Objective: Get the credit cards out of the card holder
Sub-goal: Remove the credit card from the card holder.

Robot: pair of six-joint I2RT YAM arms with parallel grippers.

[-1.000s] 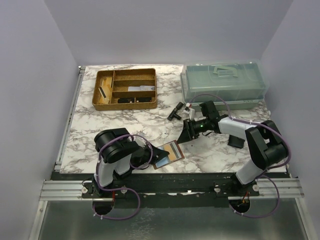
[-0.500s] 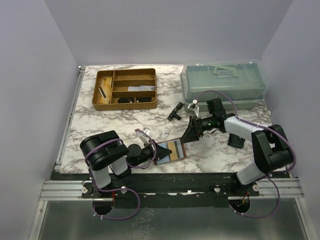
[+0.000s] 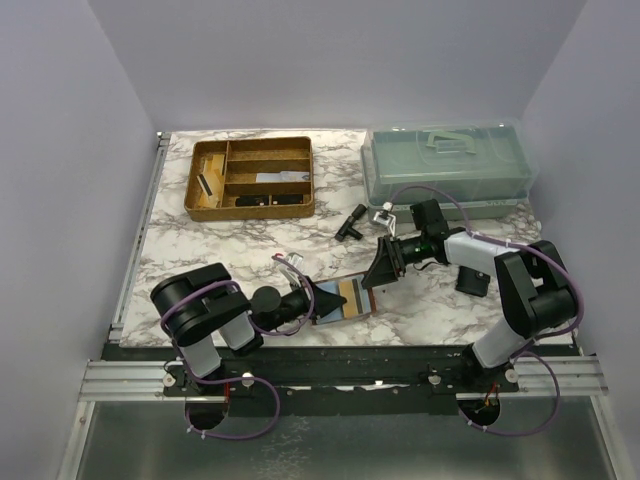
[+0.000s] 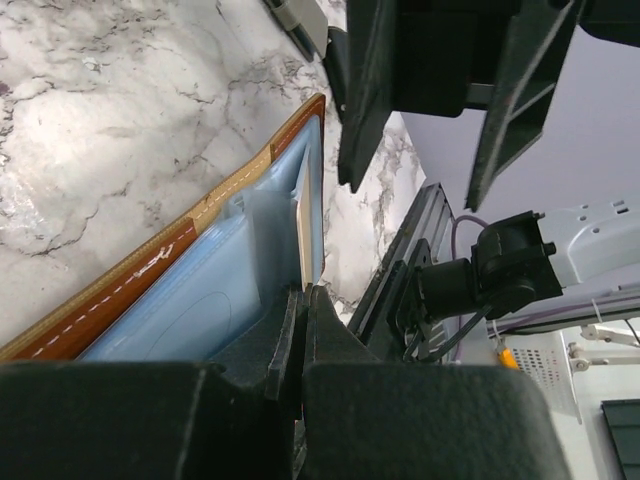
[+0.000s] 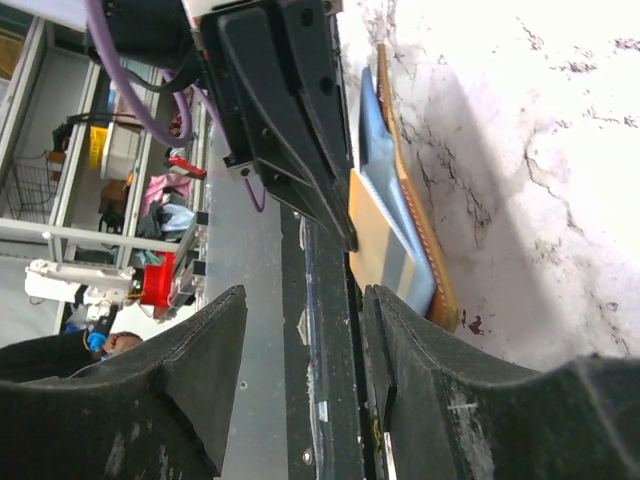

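The card holder (image 4: pixel 130 285) is held open above the worktop (image 3: pixel 200 250) close to its near edge, between the two arms, with reddish-brown leather outside and pale blue pockets inside; the credit cards (image 5: pixel 375 240) sit in those pockets, tan and orange edges showing beside blue; the left gripper (image 3: pixel 313 301) is pinched together at the holder's middle, though whether a card lies in the pinch I cannot tell; the right gripper (image 3: pixel 384 268) hangs just beside the holder's far right corner, its fingers spread apart and holding nothing; further back on the left, a gold-brown divided tray (image 3: pixel 250 212) carries a few small dark pieces in its compartments; a clear lidded box (image 3: pixel 445 165) stands at the far right, its contents too faint to make out.
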